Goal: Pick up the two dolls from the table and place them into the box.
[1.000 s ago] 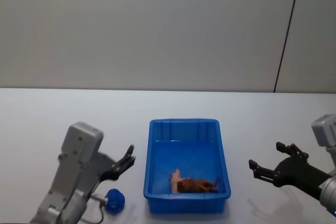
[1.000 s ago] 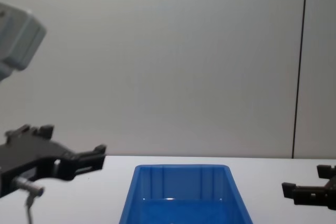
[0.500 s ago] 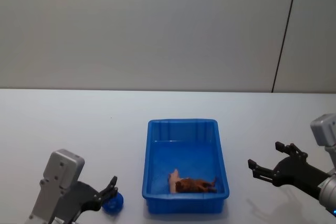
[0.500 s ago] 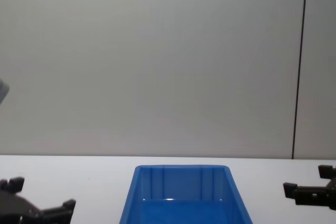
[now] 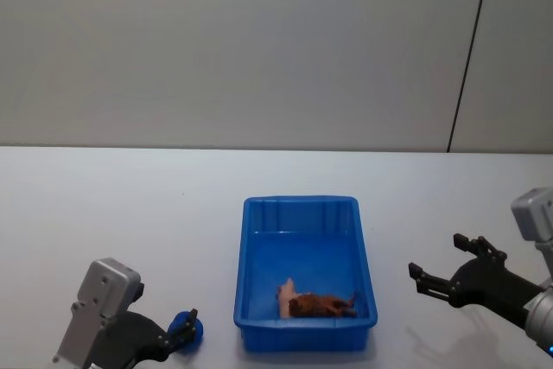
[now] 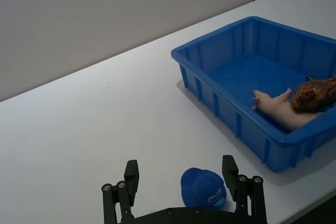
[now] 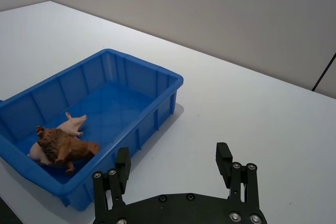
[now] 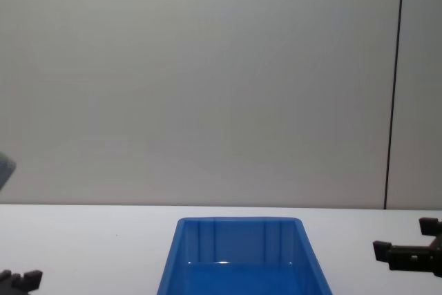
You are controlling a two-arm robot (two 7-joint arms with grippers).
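1 left end effector lowered, straddling blue doll

Bright, even, diffuse light in all views, no harsh glare. Soft faint shadows on the white worktop: one beside the blue box in the left wrist view, one under the right gripper in the head view. Small highlight on the box floor in the chest view. Focus is crisp; head view slightly soft. No obvious edge distortion.

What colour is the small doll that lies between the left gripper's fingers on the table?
Blue; the small doll shows best in the left wrist view.
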